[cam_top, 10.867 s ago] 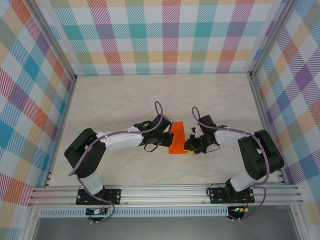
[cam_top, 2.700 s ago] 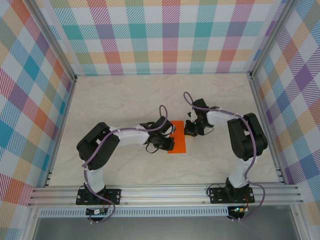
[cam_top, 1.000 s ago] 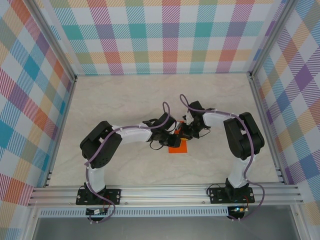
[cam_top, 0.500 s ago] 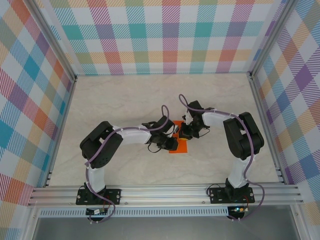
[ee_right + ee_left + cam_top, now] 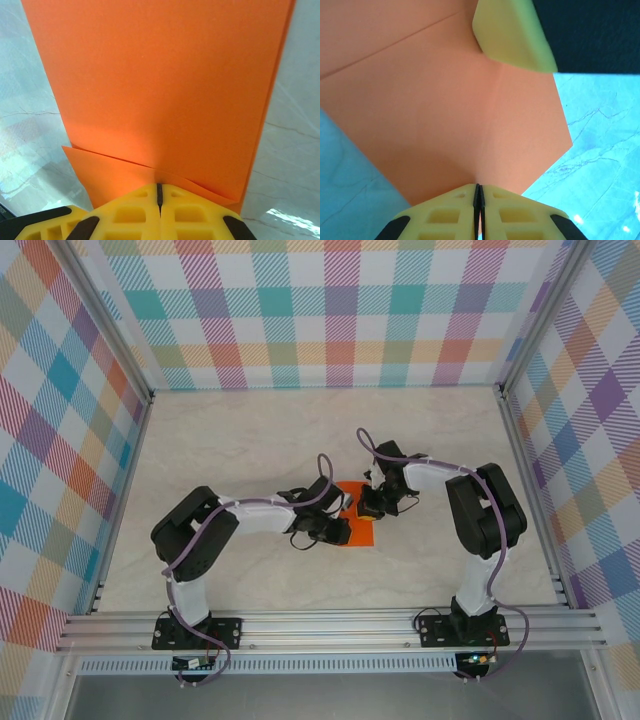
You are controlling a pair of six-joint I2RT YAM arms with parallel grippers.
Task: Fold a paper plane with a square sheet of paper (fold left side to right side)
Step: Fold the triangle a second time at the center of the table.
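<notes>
The square sheet of paper [image 5: 361, 534] is bright orange and lies folded into a narrow strip at the table's middle, between the two grippers. My left gripper [image 5: 342, 528] sits at its left edge. In the left wrist view its yellow jaws [image 5: 478, 186] are pressed together with the paper's [image 5: 445, 100] edge running into the slit. My right gripper [image 5: 368, 507] is at the strip's right edge. Its jaws [image 5: 159, 186] are shut, tips down on the paper [image 5: 160, 75] where a flap edge crosses. One right fingertip [image 5: 512, 35] shows in the left wrist view.
The marble-look table [image 5: 250, 440] spreads beyond the paper on every side. Plaid walls on aluminium posts [image 5: 510, 400] close in the left, back and right. The rail [image 5: 320, 625] with both arm bases runs along the near edge.
My left gripper has slid toward me along the paper's left edge. The right gripper has moved away from me along the right edge. The strip has barely shifted.
</notes>
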